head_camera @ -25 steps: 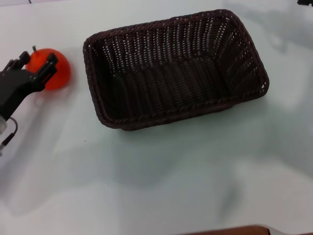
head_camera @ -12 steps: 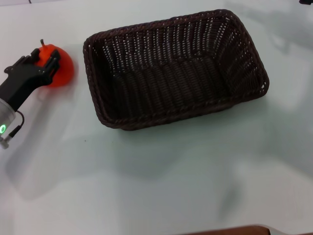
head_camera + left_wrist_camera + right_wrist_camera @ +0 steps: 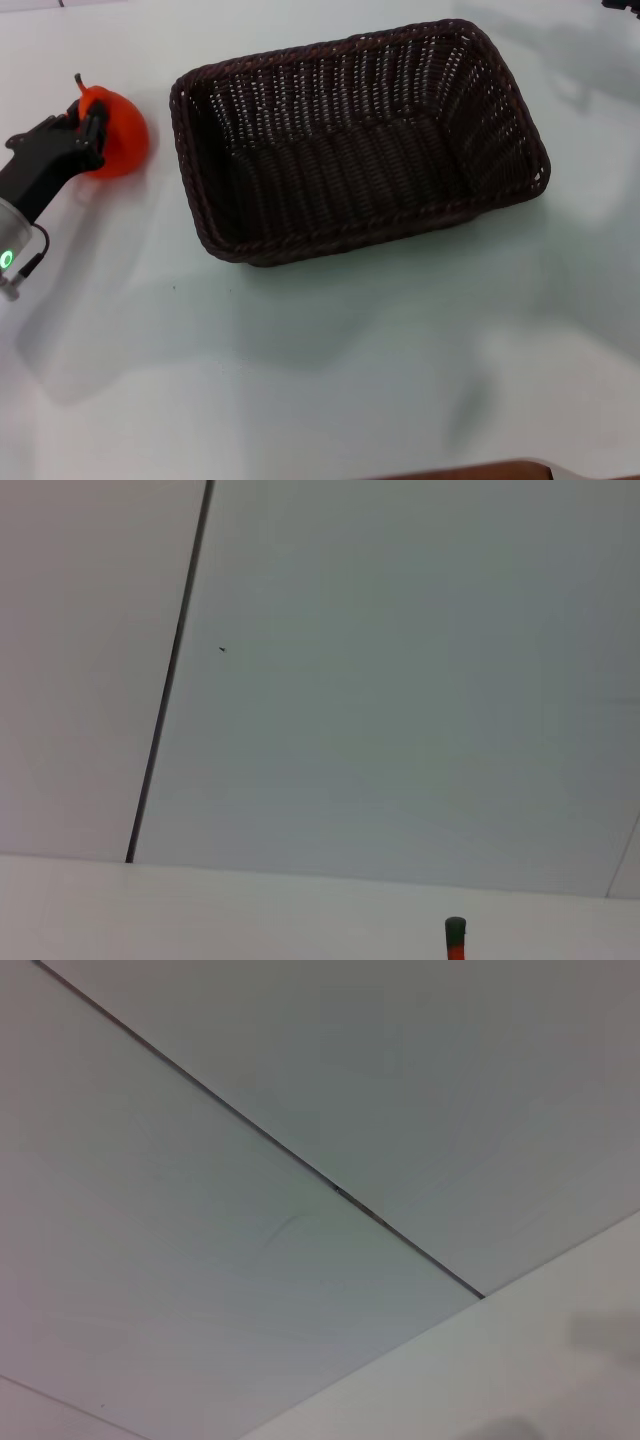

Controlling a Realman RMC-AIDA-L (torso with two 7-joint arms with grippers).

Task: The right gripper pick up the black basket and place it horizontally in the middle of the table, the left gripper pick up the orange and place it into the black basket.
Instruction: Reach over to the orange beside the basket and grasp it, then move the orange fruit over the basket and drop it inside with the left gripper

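The black basket (image 3: 345,243) lies lengthwise in the middle of the table (image 3: 330,370) and holds nothing. The orange (image 3: 122,135) is to its left, tilted so that its dark stem points up and to the left. My left gripper (image 3: 84,122) reaches in from the left edge and is shut on the orange's left side. In the left wrist view only the tip of the orange's stem (image 3: 455,935) shows at the edge. Of my right gripper only a black sliver (image 3: 622,4) shows at the top right corner, far from the basket.
A brown edge (image 3: 480,470) runs along the table's near side. Both wrist views show mostly pale panels with a dark seam (image 3: 300,1160).
My left gripper's fingers have closed on the orange. The orange has tipped and shifted slightly up and left with the gripper. The basket has not moved.
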